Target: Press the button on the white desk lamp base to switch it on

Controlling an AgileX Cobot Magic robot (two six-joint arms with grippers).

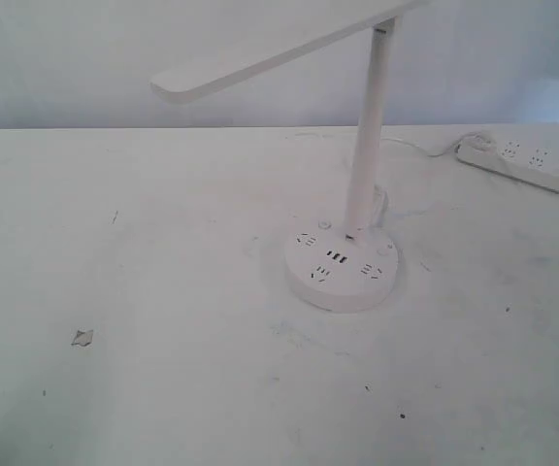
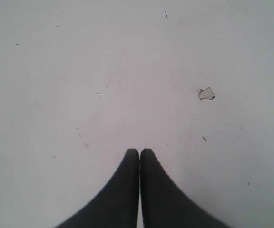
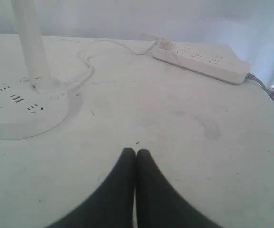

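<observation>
The white desk lamp (image 1: 369, 126) stands right of the table's middle, its flat bar head (image 1: 270, 53) reaching left from a slim leaning pole. Its round base (image 1: 342, 266) carries outlet slots, three dark USB ports (image 1: 337, 256) and a small round button (image 1: 385, 249) on top. Neither gripper shows in the exterior view. My right gripper (image 3: 135, 153) is shut and empty above bare table, with the base (image 3: 23, 107) and a button (image 3: 58, 96) off to one side. My left gripper (image 2: 139, 152) is shut and empty over bare table; no lamp shows there.
A long white power strip (image 1: 527, 165) lies at the back right, and the lamp's cord (image 3: 108, 45) runs to it. A small grey chip (image 1: 82, 338) marks the table at the left. The table's right edge (image 3: 270, 102) is near the strip.
</observation>
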